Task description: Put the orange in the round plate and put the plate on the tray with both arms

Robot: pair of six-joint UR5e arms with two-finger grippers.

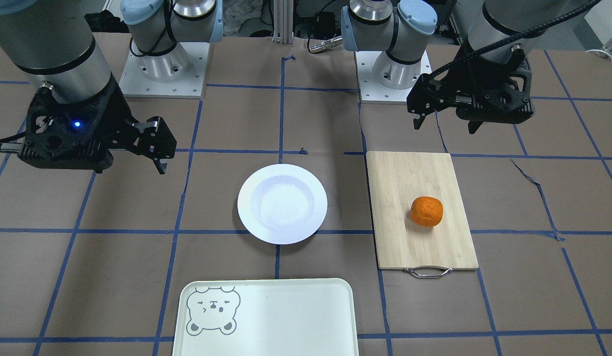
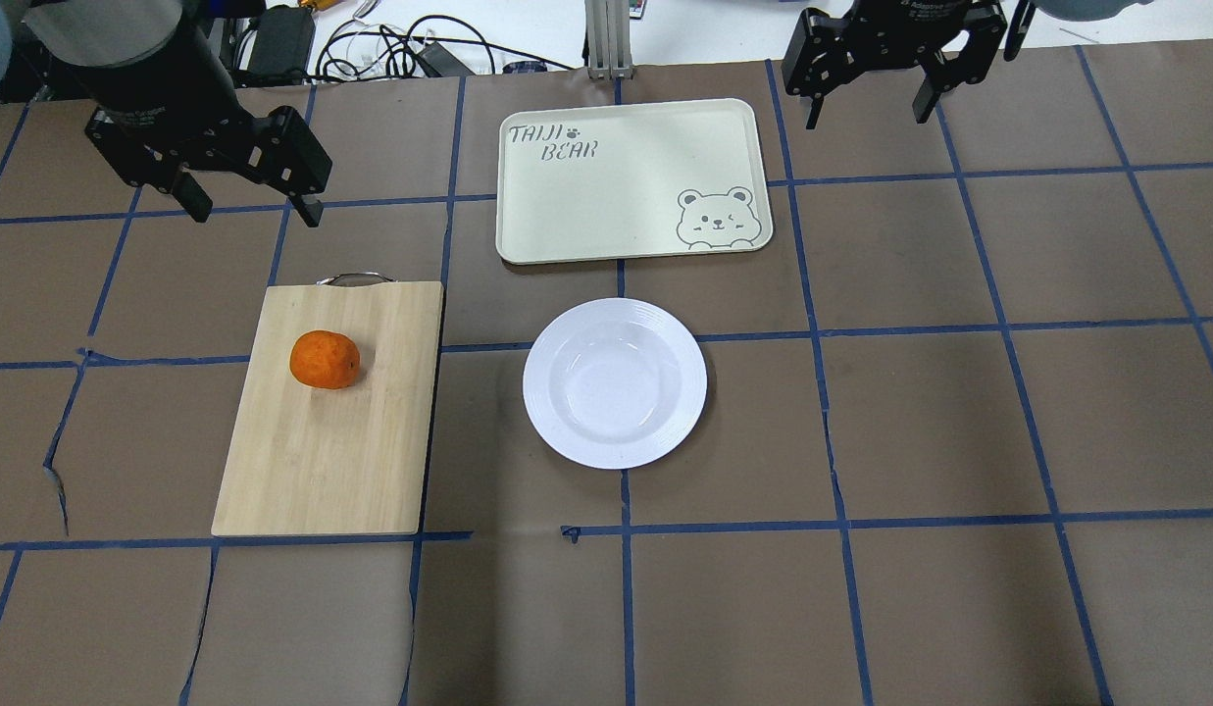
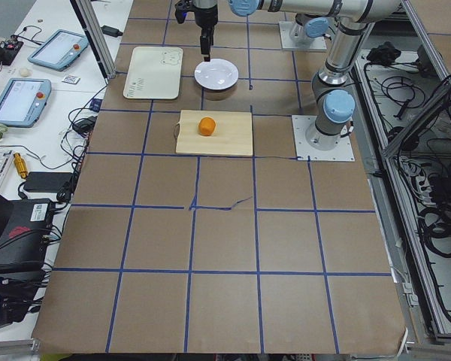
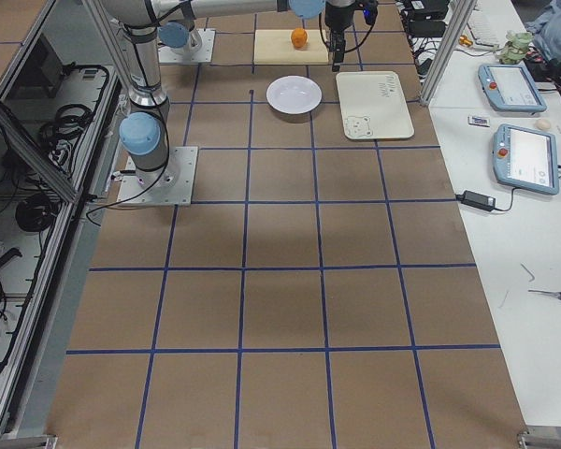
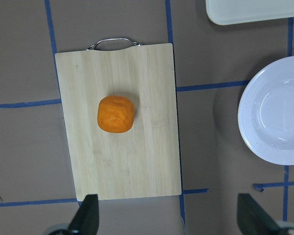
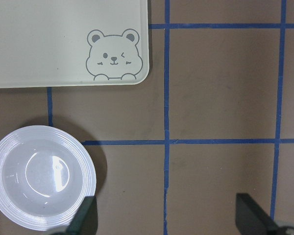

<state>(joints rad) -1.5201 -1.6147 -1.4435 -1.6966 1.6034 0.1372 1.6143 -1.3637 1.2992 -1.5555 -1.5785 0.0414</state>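
Note:
The orange (image 1: 426,211) (image 2: 325,359) (image 5: 116,114) lies on a bamboo cutting board (image 2: 322,461). To its side, at the table's middle, the white round plate (image 2: 567,333) (image 1: 246,198) (image 6: 10,161) stands with nothing in it. The cream tray (image 2: 616,176) (image 1: 286,316) (image 6: 49,49) with the bear face lies beyond the plate, also bare. My left gripper (image 2: 255,213) (image 1: 445,126) (image 5: 169,218) hangs open high above the board's handle end. Off to the tray's right, my right gripper (image 2: 869,116) (image 1: 130,168) (image 6: 169,218) hangs open too. Neither holds anything.
The board's metal handle (image 2: 351,278) points toward the tray side. Brown paper with blue tape lines (image 2: 861,520) covers the table. Cables and boxes (image 2: 371,49) lie past the far edge. Both arm bases (image 1: 162,69) stand at the robot's side.

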